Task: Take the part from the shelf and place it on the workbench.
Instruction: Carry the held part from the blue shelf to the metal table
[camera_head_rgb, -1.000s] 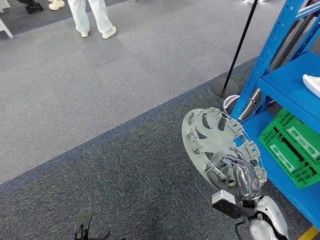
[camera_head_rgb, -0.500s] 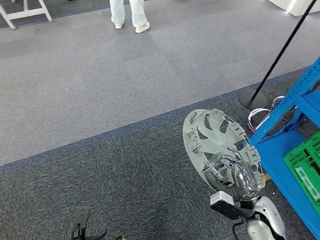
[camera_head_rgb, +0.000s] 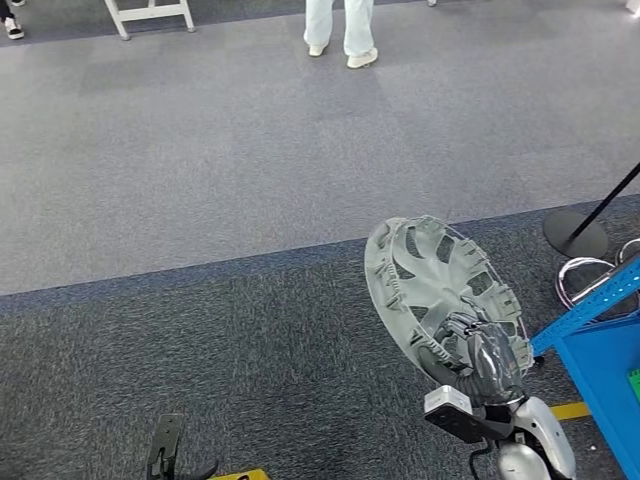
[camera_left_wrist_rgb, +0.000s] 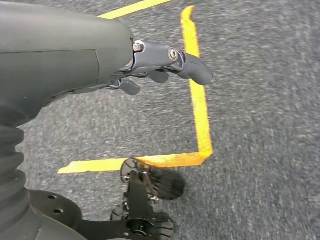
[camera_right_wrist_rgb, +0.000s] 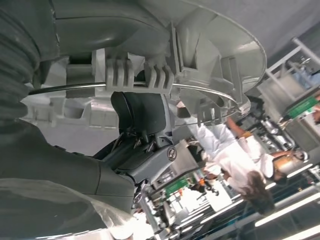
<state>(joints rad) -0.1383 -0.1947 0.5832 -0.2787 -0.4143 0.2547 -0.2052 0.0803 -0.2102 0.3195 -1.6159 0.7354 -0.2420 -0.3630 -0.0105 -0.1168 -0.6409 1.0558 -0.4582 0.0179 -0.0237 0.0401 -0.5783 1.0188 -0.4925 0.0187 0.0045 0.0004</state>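
The part is a grey round wheel cover (camera_head_rgb: 434, 285) with spoke cut-outs, held tilted above the dark carpet in the head view. My right hand (camera_head_rgb: 483, 362) grips its lower rim from below, fingers hooked through the openings. Up close in the right wrist view, the cover's ribbed inner rim (camera_right_wrist_rgb: 181, 65) lies across my right hand (camera_right_wrist_rgb: 139, 130), with the dark fingers wrapped on it. My left hand (camera_left_wrist_rgb: 151, 65) hangs over the floor with its fingers apart and nothing in it. A corner of the blue shelf (camera_head_rgb: 604, 340) stands just right of the cover.
A black stanchion base (camera_head_rgb: 575, 233) and coiled metal hoses (camera_head_rgb: 585, 280) sit on the carpet near the shelf. A person in white trousers (camera_head_rgb: 340, 30) stands far ahead beside a white frame (camera_head_rgb: 147, 12). Yellow floor tape (camera_left_wrist_rgb: 198, 100) marks a corner below my left hand.
The camera has turned left: the shelf, stanchion and person slid right across the picture. The wheel cover stays in my right hand in the same pose.
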